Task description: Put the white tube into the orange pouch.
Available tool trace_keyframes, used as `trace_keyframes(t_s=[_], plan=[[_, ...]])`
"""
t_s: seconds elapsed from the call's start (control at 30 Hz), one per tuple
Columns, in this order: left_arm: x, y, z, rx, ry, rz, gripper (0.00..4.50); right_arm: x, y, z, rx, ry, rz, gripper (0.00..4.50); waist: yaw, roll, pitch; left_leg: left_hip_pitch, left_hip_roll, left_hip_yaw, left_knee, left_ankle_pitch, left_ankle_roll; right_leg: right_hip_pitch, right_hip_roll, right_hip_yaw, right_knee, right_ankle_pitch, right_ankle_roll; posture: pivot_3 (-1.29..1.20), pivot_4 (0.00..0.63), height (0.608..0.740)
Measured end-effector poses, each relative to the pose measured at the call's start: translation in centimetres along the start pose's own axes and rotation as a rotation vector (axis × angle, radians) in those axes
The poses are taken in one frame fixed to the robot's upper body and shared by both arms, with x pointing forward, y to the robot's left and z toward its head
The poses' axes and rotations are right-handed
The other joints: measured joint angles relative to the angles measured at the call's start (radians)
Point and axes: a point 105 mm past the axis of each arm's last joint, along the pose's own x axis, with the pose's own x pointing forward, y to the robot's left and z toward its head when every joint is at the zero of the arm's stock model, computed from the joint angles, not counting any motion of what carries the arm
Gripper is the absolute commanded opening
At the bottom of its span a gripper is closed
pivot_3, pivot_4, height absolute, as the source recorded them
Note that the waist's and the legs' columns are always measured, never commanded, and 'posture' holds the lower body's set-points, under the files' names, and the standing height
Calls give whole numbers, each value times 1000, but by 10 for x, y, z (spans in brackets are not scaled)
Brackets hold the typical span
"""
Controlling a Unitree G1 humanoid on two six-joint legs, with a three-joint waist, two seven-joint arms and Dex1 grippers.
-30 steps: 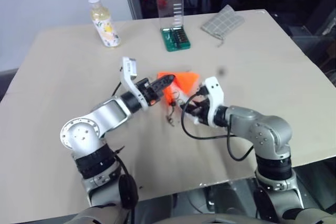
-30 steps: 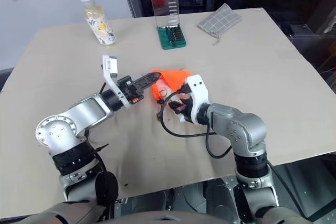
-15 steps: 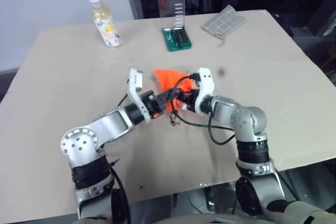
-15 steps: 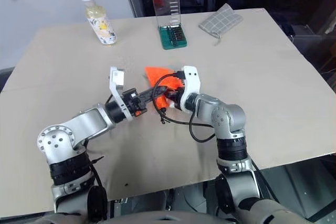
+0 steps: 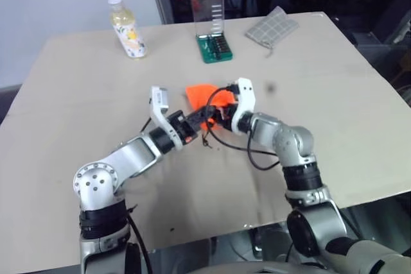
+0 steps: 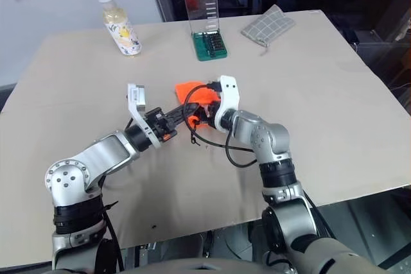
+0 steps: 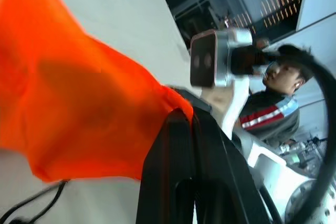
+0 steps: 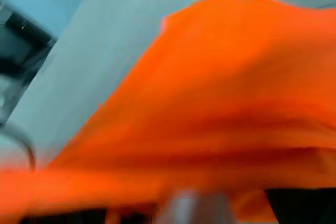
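R end effector (image 6: pixel 204 112) moved to orange pouch (image 6: pixel 191 91), grip unclear; L end effector (image 6: pixel 182 111) pinching pouch edge

The right gripper (image 5: pixel 218 112) has moved in to the orange pouch (image 5: pixel 200 96) — only a bit of the white tube still shows.

I see bare tan tabletop (image 5: pixel 334 88) open on every side. The yellowish bottle (image 5: pixel 127 29), green screwdriver case (image 5: pixel 215 40) and grey checked pouch (image 5: pixel 273 27) stand far back.
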Motion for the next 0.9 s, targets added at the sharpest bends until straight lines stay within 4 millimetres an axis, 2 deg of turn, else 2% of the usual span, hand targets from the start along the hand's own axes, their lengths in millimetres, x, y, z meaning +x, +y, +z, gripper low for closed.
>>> trace_keyframes(t_s=[0.1, 0.3, 0.5, 0.67, 0.9], plan=[[1, 3, 13, -8, -36, 12, 0, -24, 2, -8, -78, 46, 63, 3702, 3, 0, 0, -1, -1, 0, 0, 0, 0, 0, -1, 0, -2, 0, 0, 0, 150, 740], [7, 2, 14, -33, -26, 6, 0, -48, 6, -9, -243, 94, 111, 3702, -2, 0, 0, 1, 1, 0, 0, 0, 0, 0, 1, 0, 0, 0, 0, 0, 150, 740], [7, 3, 15, -32, -26, 14, 0, -52, 18, -23, -296, 148, 172, 3702, -1, 0, 0, 1, 1, 0, 0, 0, 0, 0, 1, 0, -1, 0, 0, 0, 150, 740], [10, 4, 15, -43, -22, 13, 0, -48, 28, -23, -295, 134, 198, 3702, 2, 0, 0, 0, 0, 0, 0, 0, 0, 0, 0, 0, -1, 0, 0, 0, 150, 740], [12, 4, 14, -57, -26, 10, 0, -41, 17, -29, -303, 155, 117, 3702, 2, 0, 0, 0, 0, 0, 0, 0, 0, 0, 0, 0, -1, 0, 0, 0, 150, 740]])
